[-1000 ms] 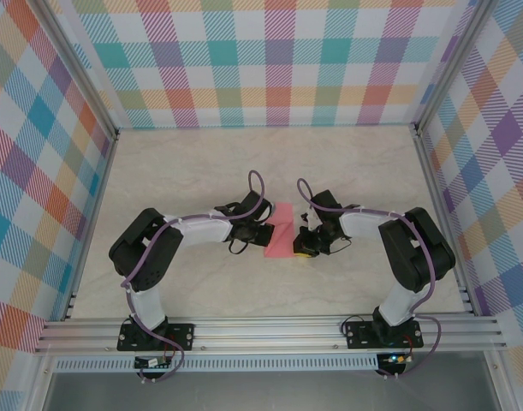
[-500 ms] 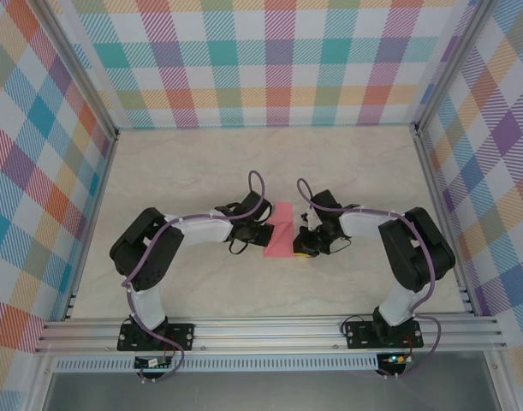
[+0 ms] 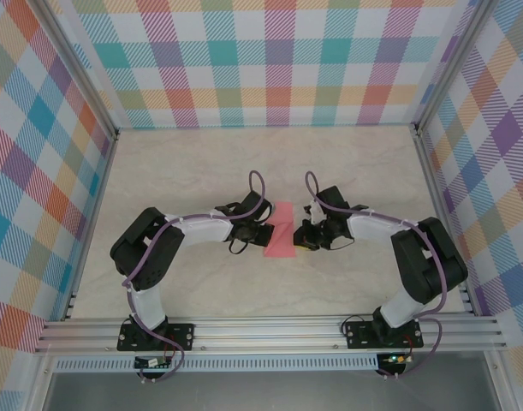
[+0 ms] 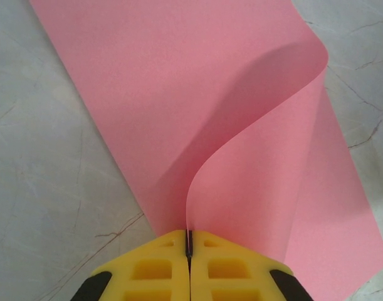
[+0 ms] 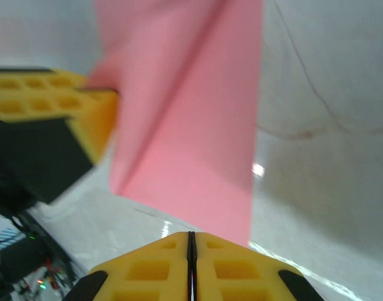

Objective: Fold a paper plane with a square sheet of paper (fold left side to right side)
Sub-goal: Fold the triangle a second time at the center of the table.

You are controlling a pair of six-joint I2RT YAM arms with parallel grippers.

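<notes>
The square sheet of paper (image 3: 283, 229) lies in the middle of the table between my two grippers, partly folded over itself. In the left wrist view the square sheet of paper (image 4: 197, 94) curls up in a loop from the table, and my left gripper (image 4: 189, 237) is shut on its lifted edge. My left gripper (image 3: 265, 237) sits at the sheet's left side. My right gripper (image 3: 303, 242) is at the sheet's right side. In the right wrist view my right gripper (image 5: 191, 237) is nearly shut with nothing between its jaws, just short of the paper's (image 5: 197, 125) near edge.
A pale marble-patterned tabletop (image 3: 201, 163) stretches away behind the paper. Checked walls (image 3: 270, 60) close in the back and both sides. An aluminium rail (image 3: 270, 330) runs along the near edge. The left gripper's yellow fingers (image 5: 53, 100) appear beyond the paper.
The right arm has swung a little outward to the right, with its gripper staying at the paper's right edge. The left arm and the paper have hardly moved.
</notes>
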